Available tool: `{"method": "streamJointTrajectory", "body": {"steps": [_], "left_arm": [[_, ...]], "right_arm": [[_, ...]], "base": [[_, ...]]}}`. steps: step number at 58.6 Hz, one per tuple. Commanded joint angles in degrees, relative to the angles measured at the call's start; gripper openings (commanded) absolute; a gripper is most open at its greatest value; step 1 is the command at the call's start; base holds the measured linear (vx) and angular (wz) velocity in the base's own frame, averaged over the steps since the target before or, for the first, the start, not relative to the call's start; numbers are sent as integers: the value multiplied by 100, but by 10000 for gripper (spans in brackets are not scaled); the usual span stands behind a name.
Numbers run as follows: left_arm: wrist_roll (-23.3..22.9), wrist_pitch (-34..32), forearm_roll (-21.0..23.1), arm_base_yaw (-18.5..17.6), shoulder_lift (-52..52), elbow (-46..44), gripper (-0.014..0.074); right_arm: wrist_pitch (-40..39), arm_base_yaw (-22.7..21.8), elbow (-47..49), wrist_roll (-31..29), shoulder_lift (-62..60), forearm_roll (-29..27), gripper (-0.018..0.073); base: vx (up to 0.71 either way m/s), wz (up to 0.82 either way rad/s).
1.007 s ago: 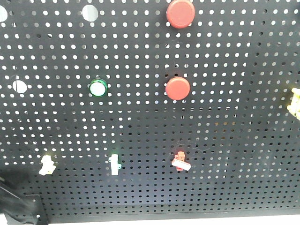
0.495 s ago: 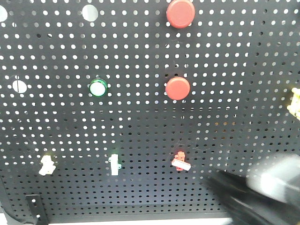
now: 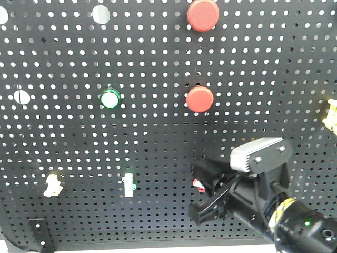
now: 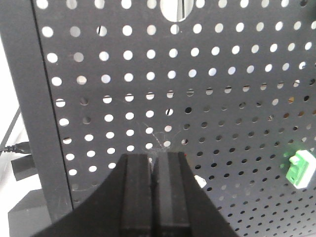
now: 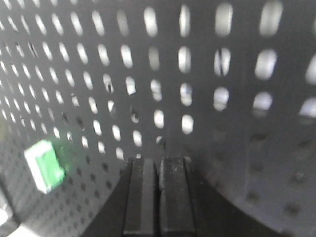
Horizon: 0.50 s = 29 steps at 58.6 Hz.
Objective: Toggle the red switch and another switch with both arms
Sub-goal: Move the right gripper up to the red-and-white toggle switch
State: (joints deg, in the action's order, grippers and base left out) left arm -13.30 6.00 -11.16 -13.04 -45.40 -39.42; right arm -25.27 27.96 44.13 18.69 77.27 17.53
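Black perforated metal board (image 3: 158, 142) fills the front view, its lower edge just below the small red toggle switch with white lever (image 3: 199, 183). Right pincer (image 5: 158, 165), pads pressed together, half covers that switch. Well left of it sits the small cream toggle switch (image 3: 52, 185), with a white-and-green toggle (image 3: 129, 184) between them. Left pincer (image 4: 154, 159), likewise closed, points at the board near its left edge.

You're looking at an upright black pegboard (image 3: 63, 52). Mounted on it: upper red push button (image 3: 202, 14), lower red push button (image 3: 199, 98) below it, green-ringed button (image 3: 110, 98) to the left. Bottom row: pale cream toggle (image 3: 52, 185), white toggle on green base (image 3: 129, 185), red switch (image 3: 199, 183), mostly hidden. Yellow toggle (image 3: 331, 113) at right edge.
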Motion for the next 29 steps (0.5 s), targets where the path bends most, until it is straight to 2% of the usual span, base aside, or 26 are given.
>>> {"method": "streamJointTrajectory", "body": {"steps": [1,9,29], "left_arm": [[-70,-457,37,-34,25,-193,3],[-70,-513,37,-34,25,-193,3],[-70,-676,35,-34,25,-193,3]], "right_arm": [[-383,3,202,273,-152,313,-6],[5,3,194,467,-95,407,-6],[1112,3,174,488,230,668,-6]], "base": [[0,0],[0,0],[0,0]]}}
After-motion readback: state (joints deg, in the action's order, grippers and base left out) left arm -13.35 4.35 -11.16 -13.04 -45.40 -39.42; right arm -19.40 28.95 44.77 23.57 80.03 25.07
